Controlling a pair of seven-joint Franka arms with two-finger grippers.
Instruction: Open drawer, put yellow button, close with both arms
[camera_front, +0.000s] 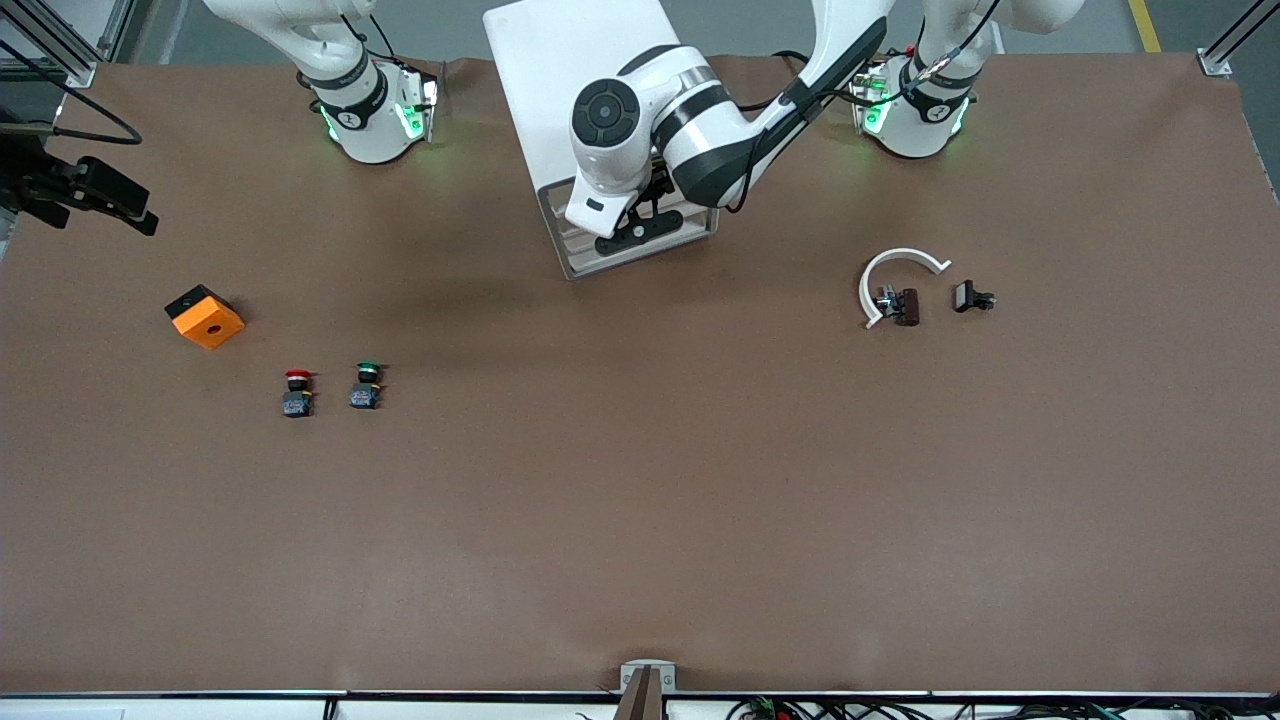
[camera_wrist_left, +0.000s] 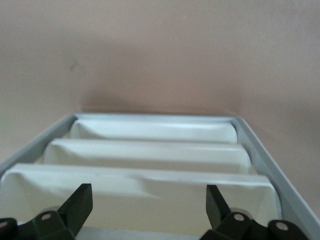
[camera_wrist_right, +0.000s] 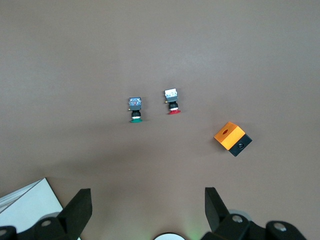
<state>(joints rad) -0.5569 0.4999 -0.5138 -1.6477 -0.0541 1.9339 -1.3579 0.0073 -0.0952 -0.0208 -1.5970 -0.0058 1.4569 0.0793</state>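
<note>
The white cabinet (camera_front: 580, 80) stands between the two arm bases. My left arm reaches across to its front, and the left gripper (camera_front: 640, 228) hangs open over the stepped cream drawer fronts. In the left wrist view the drawer (camera_wrist_left: 145, 200) nearest the left gripper (camera_wrist_left: 148, 189) lies between the spread fingers, untouched. I cannot tell if it is pulled out. The yellow button is out of view. My right gripper (camera_wrist_right: 147, 192) waits open and empty high out to the side of its own base, at the left edge of the front view.
A red-capped button (camera_front: 297, 392) and a green-capped button (camera_front: 367, 385) stand toward the right arm's end, with an orange box (camera_front: 205, 316) beside them. A white arc piece (camera_front: 895, 280), a brown part (camera_front: 905, 306) and a small black part (camera_front: 972, 297) lie toward the left arm's end.
</note>
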